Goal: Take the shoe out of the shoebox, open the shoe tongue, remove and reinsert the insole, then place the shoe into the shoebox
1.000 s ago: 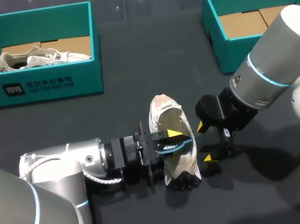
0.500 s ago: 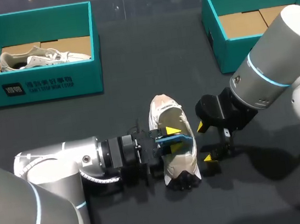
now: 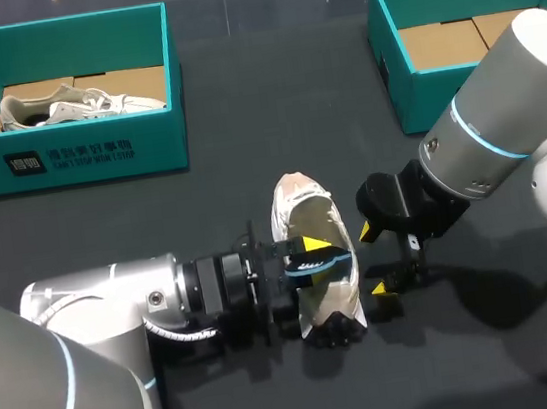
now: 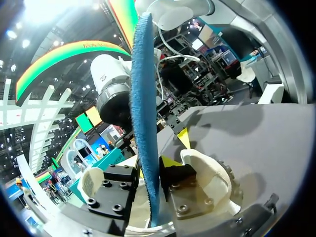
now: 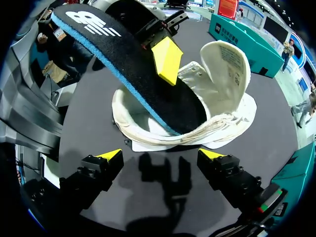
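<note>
On the left gripper (image 3: 312, 255) the fingers pinch the insole (image 5: 133, 74), a thin black sheet with a fuzzy blue edge. Its front end seems tucked into the white shoe (image 3: 298, 201) mid-tabletop (image 3: 242, 118). The right gripper (image 5: 160, 155) sits beside the shoe, fingers spread wide and empty. Only its wrist view shows the tongue folded back.

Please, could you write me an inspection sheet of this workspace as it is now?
surface: dark table.
job's things: shoe on table, tongue open; insole partly inside shoe; left shoebox holds another shoe; right shoebox shows only cardboard.
clutter: nothing seen.
grippers: left gripper, jaws shut on insole; right gripper, jaws open, beside shoe.
cables: nothing seen on the table.
surroundings: nothing seen reaching over the table.
</note>
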Available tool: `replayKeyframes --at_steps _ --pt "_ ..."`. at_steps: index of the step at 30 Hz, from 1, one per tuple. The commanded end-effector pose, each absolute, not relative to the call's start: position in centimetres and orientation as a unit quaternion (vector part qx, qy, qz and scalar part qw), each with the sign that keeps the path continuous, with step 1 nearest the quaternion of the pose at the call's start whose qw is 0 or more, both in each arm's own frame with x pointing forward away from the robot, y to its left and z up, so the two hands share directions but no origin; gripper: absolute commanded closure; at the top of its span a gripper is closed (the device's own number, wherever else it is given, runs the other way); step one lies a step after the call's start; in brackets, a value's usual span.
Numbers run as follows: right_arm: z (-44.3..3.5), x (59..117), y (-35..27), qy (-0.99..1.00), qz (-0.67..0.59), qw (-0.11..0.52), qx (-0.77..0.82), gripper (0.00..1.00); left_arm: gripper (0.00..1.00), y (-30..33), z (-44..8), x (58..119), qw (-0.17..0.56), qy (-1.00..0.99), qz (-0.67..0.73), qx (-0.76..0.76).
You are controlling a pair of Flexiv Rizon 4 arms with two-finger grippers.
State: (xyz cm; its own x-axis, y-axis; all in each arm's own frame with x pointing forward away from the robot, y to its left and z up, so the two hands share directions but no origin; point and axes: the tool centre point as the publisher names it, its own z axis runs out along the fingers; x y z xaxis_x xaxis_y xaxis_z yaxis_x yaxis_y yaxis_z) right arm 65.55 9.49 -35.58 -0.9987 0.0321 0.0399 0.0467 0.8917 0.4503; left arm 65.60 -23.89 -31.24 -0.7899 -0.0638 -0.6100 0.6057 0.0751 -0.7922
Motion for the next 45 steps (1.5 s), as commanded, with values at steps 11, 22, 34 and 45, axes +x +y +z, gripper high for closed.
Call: replayKeyframes --at_steps 11,22,34,45 --pt "-35.7 65.4 9.5 -0.973 -0.231 0.014 -0.021 0.00 1.00 -24.1 -32.3 65.8 0.279 0.689 -0.632 0.219" --pt "-35.7 65.4 9.5 -0.973 -0.231 0.014 -0.021 0.00 1.00 -24.5 -34.2 67.6 0.272 0.711 -0.614 0.208" --pt "-35.7 65.4 9.5 -0.973 -0.231 0.014 -0.021 0.00 0.87 -24.3 -34.2 67.7 0.266 0.716 -0.613 0.201" --pt "-35.7 65.4 9.5 -0.973 -0.231 0.014 -0.021 0.00 0.76 -23.8 -32.2 66.0 0.276 0.699 -0.626 0.206"
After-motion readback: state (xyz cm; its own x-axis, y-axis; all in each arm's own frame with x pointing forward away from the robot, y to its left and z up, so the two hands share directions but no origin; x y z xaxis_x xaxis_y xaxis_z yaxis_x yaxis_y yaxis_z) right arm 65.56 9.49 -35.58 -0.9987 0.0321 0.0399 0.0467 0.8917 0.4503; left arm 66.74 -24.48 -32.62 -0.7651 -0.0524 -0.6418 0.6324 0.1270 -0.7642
